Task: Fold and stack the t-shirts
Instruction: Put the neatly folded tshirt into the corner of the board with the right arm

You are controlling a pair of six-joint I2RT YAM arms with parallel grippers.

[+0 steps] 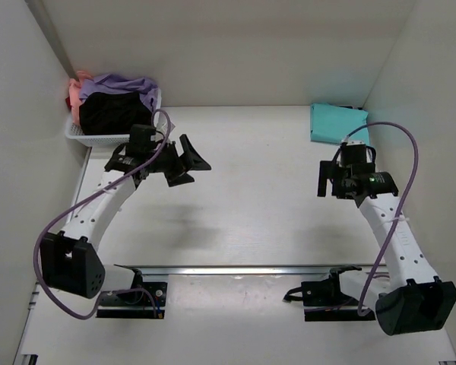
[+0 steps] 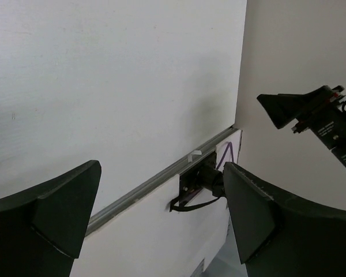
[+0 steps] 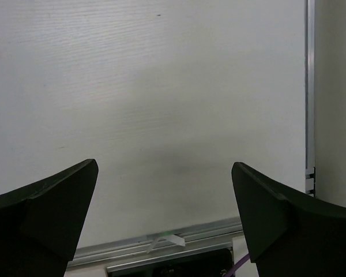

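The teal t-shirt (image 1: 338, 123) lies folded flat in the far right corner of the table (image 1: 251, 190), a plain, smooth, roughly 4-sided panel. Its long axis runs left to right across the table, and its right end is close against the right wall (image 1: 418, 91). Its near edge is just beyond the right gripper (image 1: 333, 182), apart from it. 3 further shirts are heaped in the white mesh basket (image 1: 99, 140) in the far left corner: a black t-shirt (image 1: 114, 112) in front, a lavender t-shirt (image 1: 125, 82) behind it and a pink t-shirt (image 1: 80, 95) at the left. The table centre between the arms is bare as far as the metal rail (image 1: 243, 269) at the near edge. The left gripper (image 1: 188, 163) hangs beside the basket, jaws spread wide and holding nothing. The right gripper's jaws are likewise spread and hold nothing.
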